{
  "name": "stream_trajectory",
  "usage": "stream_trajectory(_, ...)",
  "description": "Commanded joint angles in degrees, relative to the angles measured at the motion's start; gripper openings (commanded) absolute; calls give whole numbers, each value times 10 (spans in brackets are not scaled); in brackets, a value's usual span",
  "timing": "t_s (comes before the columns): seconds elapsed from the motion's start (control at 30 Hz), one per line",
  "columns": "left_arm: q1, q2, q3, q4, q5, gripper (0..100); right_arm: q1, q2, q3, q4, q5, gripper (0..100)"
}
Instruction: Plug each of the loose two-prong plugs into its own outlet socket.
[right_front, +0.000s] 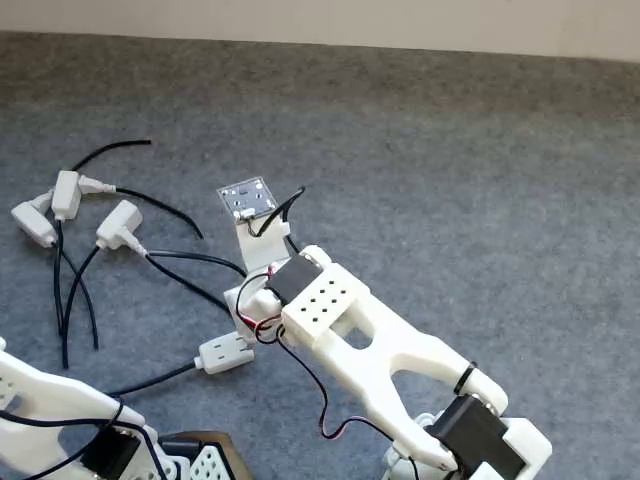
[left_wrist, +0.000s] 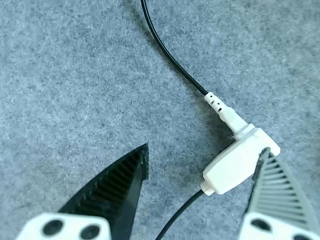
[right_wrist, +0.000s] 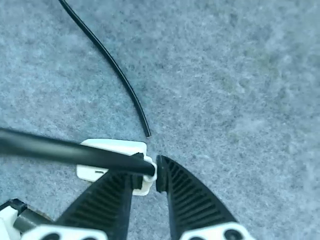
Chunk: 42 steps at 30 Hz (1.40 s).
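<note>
Jaws of the left gripper (left_wrist: 205, 149) stand wide apart and hold nothing. Angled white plug (left_wrist: 235, 162) lies on the carpet (left_wrist: 60, 75) between them, one side beneath the pale finger (left_wrist: 277, 192) and well apart from the black finger (left_wrist: 120, 192). Its black cord (left_wrist: 167, 50) runs away from the gripper across the pile. A second black cord (left_wrist: 177, 220) shows just beside the plug body, on the wrist side. Right gripper (right_wrist: 152, 166) is all but closed, its ribbed tips above the corner of a flat white plug (right_wrist: 112, 155) that lies on the carpet; only a sliver of white shows between the tips. Thick dark cable (right_wrist: 50, 146) crosses in front of that plug, close to the lens. Past the tips a thin black cord (right_wrist: 110, 65) ends bare on the carpet, near the plug but apart from it. From the high view, an arm (right_front: 380, 340) extends from the near right corner toward mid-floor, with a small circuit board (right_front: 247, 198) on a bracket over its end. White connector (right_front: 225, 352) lies just beside that end, its cord trailing toward another arm (right_front: 50, 410) at the near left edge. Farther left sits a cluster of three white plugs (right_front: 65, 195), black cords looping loose around them. Surface is grey short-pile carpet throughout. Pale band (right_front: 400, 18), wall or skirting, runs along the far edge.
</note>
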Motion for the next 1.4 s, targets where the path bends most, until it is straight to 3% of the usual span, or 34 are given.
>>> stream_trajectory(0.0, 2, -11, -24, 3, -5, 338, -22, -3, 0, -20, 5, 5)
stream_trajectory(0.47, 1, -7, -24, 2, -5, 338, -48, -2, 0, -41, 8, 4)
stream_trajectory(0.7, 0, -7, -24, 3, -12, 338, -7, -8, -3, -55, 9, 4)
stream_trajectory(0.77, 1, -8, -23, 4, -38, 338, 23, -13, -6, -37, 45, 4)
stream_trajectory(0.83, 6, -11, -25, 21, -52, 338, 60, -40, -6, -30, 135, 4)
stream_trajectory(0.9, 24, -15, -27, 44, -72, 338, 100, -87, -7, -32, 183, 4)
stream_trajectory(1.1, 134, -98, -69, 224, -151, 338, 164, -294, -46, -53, 139, 4)
stream_trajectory(1.23, 227, -173, -70, 320, -168, 338, 162, -426, 88, -135, 139, 4)
stream_trajectory(1.37, 334, -269, 20, 330, -188, 338, 161, -498, 261, -247, 139, 4)
